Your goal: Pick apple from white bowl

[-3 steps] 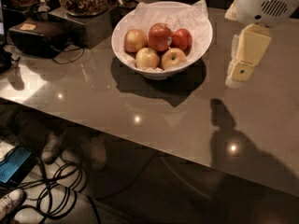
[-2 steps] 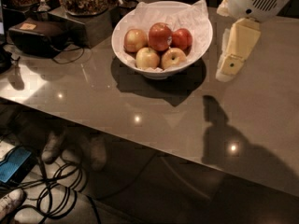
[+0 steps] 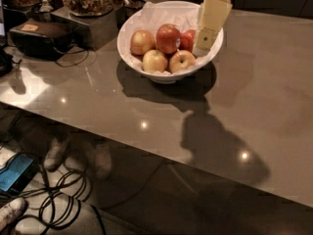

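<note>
The claw (image 3: 203, 45) hangs over the right rim of the white bowl (image 3: 131, 57), and honestly I can't tell if it's spread or pressed together. Best bet imo is a slow, straight drop onto the red apple (image 3: 188, 39) just left of its tip, without nudging its neighbours piled in that bowl on the surface (image 3: 264, 97).
</note>
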